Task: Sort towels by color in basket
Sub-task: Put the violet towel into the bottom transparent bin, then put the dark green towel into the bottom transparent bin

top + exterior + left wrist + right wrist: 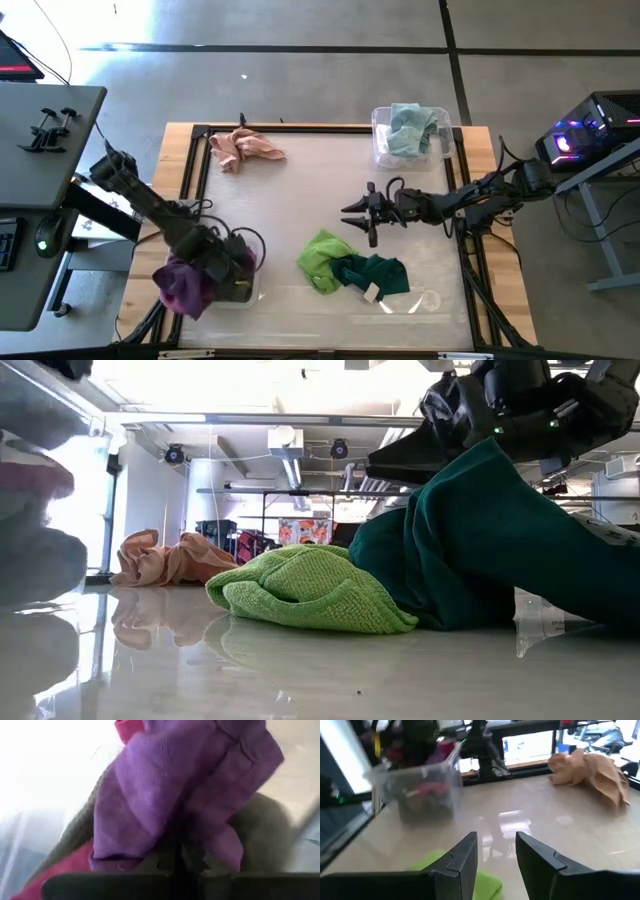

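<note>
My left gripper points down over the clear bin at the table's near left, shut on a purple towel. Grey and magenta towels lie in the bin beneath it. My right gripper stands open and level at mid-table, pointing toward the table's left, with nothing between its fingers. A lime green towel and a dark green towel lie bunched together on the table just near of it. A peach-pink towel lies crumpled at the far left. My left gripper pinches a gathered fold of the purple towel between its two fingers, from above, pointing down. Several layers bunch at the fingers. The towel hangs slack below them, over the grey and magenta towels in the bin; whether it touches them I cannot tell.
A second clear bin at the far right holds pale teal towels. A black frame runs around the table top. Bare table lies between the peach-pink towel and the green pair.
</note>
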`<state>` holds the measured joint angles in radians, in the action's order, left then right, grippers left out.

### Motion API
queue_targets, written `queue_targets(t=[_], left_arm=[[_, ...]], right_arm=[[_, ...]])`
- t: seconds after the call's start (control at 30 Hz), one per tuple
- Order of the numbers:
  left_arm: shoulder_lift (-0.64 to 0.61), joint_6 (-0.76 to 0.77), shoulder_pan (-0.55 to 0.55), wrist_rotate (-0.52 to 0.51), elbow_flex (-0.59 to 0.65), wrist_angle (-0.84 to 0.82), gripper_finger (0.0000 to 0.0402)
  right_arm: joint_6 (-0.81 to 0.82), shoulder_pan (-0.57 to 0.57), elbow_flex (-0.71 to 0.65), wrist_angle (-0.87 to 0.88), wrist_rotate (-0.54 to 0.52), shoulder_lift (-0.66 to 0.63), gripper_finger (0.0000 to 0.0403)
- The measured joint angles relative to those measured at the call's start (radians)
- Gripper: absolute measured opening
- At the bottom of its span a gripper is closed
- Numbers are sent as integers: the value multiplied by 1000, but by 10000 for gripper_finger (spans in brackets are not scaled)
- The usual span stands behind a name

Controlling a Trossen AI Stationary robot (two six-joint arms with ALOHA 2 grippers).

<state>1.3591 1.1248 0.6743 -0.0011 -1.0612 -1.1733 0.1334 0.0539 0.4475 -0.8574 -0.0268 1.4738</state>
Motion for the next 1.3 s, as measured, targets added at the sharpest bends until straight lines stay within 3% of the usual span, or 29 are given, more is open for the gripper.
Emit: queue_targets(t=[0.1,0.2,0.37,0.47,0.53,0.73,0.93,1.07,1.17,1.23,1.3], left_arm=[[-26,-10,-22,22,-89,-56,0],[-49,-56,-30,-7,-193,-86,0],[-64,-303,-31,-320,-297,43,0],[-59,-559,-18,-510,-280,235,0],[-50,-734,-23,-571,-234,403,0],[7,-1022,-116,-487,5,953,0],[138,-1246,-234,-447,184,1449,1],[223,-1412,-310,-521,192,1589,5],[277,-1533,-351,-609,192,1661,17],[301,-1574,-370,-618,192,1692,30],[318,-1581,-381,-601,192,1712,49]], right_arm=[[-61,36,13,75,-9,-40,129],[-104,90,59,274,-41,-109,129],[-85,227,165,653,-24,-158,129],[-65,336,184,693,-4,-132,129],[-37,405,184,697,4,-100,129],[157,470,185,699,-206,28,133],[175,403,184,699,-217,196,144],[196,353,192,686,-219,255,122],[185,329,192,712,-220,255,71],[203,317,192,772,-238,229,29],[231,313,186,868,-283,180,16]])
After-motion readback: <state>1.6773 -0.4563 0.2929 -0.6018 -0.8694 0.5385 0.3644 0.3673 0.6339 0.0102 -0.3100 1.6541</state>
